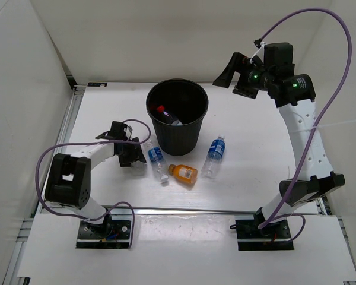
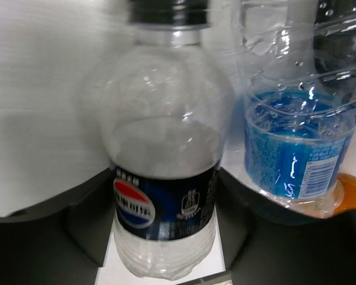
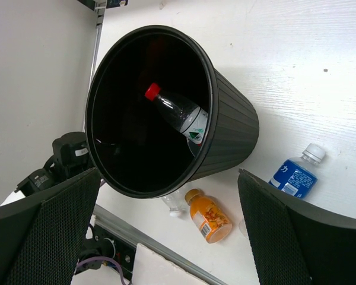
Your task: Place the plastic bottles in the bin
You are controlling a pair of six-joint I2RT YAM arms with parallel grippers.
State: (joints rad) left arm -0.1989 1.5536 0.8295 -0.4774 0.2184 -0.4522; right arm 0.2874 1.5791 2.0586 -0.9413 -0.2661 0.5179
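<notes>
The bin (image 3: 231, 130) stands upright at the middle of the table (image 1: 255, 166), and I see one bottle in it: a clear red-capped bottle (image 3: 178, 113) with a white and green label, leaning cap-up against the inner wall. The rest of the bin's floor is too dark for me to read.

Four bottles lie on the table in front of it. The Pepsi bottle (image 2: 166, 178), clear with a dark label and black cap, sits between the fingers of my left gripper (image 2: 166, 199), hidden under it from above. The fingers lie along both its sides, but I cannot tell whether they press. Just beside it is a blue-labelled bottle (image 2: 296, 160), then the short orange bottle (image 1: 183, 173), then a second blue-labelled bottle (image 1: 213, 155).

My right gripper (image 1: 236, 80) hangs high beyond the bin, fingers spread wide, holding nothing.
</notes>
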